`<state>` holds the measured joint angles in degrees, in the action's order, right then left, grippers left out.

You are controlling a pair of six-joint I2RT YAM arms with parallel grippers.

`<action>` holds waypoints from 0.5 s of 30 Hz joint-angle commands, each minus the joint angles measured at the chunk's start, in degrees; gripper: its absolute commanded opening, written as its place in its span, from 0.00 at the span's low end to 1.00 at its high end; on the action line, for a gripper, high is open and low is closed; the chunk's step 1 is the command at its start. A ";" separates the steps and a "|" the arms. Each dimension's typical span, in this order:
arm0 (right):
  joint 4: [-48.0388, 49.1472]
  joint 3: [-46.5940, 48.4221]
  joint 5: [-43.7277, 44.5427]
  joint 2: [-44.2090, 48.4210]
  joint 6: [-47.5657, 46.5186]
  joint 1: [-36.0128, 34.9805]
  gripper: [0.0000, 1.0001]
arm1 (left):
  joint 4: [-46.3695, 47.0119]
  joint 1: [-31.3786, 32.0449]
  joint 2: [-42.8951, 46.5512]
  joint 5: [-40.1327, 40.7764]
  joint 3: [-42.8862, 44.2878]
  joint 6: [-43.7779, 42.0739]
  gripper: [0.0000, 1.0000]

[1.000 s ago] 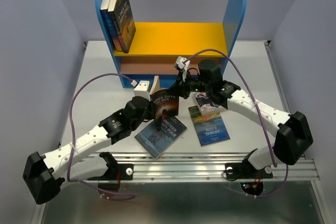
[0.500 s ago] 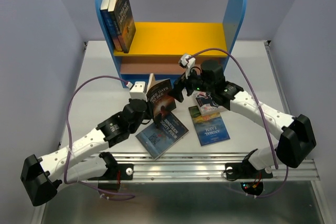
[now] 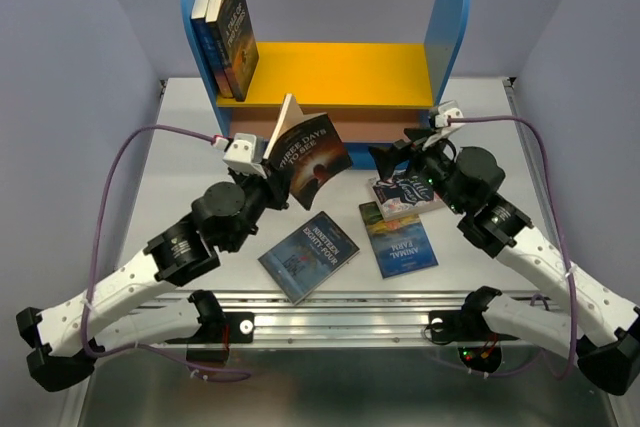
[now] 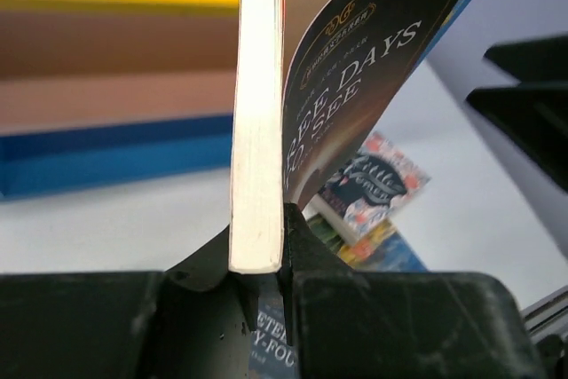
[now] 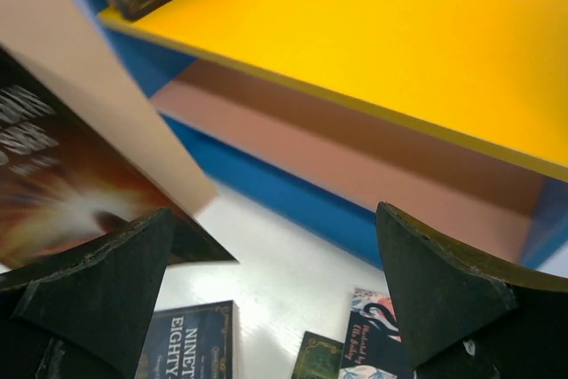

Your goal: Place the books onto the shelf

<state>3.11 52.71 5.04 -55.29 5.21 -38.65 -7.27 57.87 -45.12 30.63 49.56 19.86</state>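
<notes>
Left gripper (image 3: 266, 171) clamps book (image 3: 306, 151) by its spine, long axis upright, shelf (image 3: 330, 69) just ahead and higher; right gripper (image 3: 388, 158) wide, empty.

I worked in a robotics lab cell: a white tabletop (image 3: 180, 162) boxed in by pale lavender wall panels (image 3: 60, 57), with a ribbed aluminium mounting rail (image 3: 350, 312) along its near edge and purple cables (image 3: 170, 129) looping off my arms (image 3: 150, 267). On it stood a small blue-sided, yellow-boarded bookshelf (image 3: 330, 72) amid thin paperback books (image 3: 308, 257).
</notes>
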 commanded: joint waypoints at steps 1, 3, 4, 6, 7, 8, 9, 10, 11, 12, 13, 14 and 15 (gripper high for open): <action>4.09 -2.61 11.57 3.78 2.43 -0.02 1.00 | 6.83 0.23 1.97 -0.30 8.08 -7.63 0.00; 4.09 -3.48 12.45 5.79 2.52 -0.02 1.00 | 9.54 0.23 1.18 -0.93 11.24 -10.79 0.00; 4.09 -4.10 12.37 6.33 2.43 -0.02 1.00 | 11.55 0.23 0.13 -0.66 12.39 -12.20 0.00; 4.01 -4.89 11.93 7.38 2.35 -0.02 1.00 | 15.15 0.32 -2.33 1.62 15.56 -16.15 0.00; 4.09 -5.07 11.84 7.73 2.35 -0.02 1.00 | 16.48 0.32 -3.38 2.23 16.52 -17.82 0.00; 4.01 -5.16 11.92 7.91 2.26 -0.02 1.00 | 17.89 0.23 -4.44 2.67 17.32 -19.49 0.00; 4.09 -5.33 12.10 8.09 2.26 -0.02 1.00 | 19.29 0.32 -5.58 3.90 18.72 -24.12 0.00; 4.09 -5.33 12.27 8.26 2.00 -0.02 1.00 | 22.35 0.23 -8.29 5.47 19.34 -25.99 0.00; 4.09 -5.42 12.45 8.27 1.99 -0.02 1.00 | 23.34 -0.03 -9.88 8.80 21.69 -27.23 0.00; 4.09 -5.42 12.54 8.27 1.99 -0.02 1.00 | 23.53 -0.56 -11.72 9.44 23.37 -28.89 0.00; 4.09 -5.42 12.54 8.27 1.91 -0.02 1.00 | 22.74 -1.43 -15.22 8.92 25.65 -28.91 0.00; 4.09 -5.34 12.28 8.27 1.91 -0.02 1.00 | 20.30 -4.40 -16.74 5.87 29.85 -28.39 0.00; 4.09 -5.25 11.93 8.18 2.08 -0.02 1.00 | 19.14 -5.99 -18.40 3.93 31.81 -27.86 0.00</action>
<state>4.47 47.07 15.90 -47.94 7.16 -38.65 6.74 56.36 -58.43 35.62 72.23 -2.72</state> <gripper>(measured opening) 0.998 0.194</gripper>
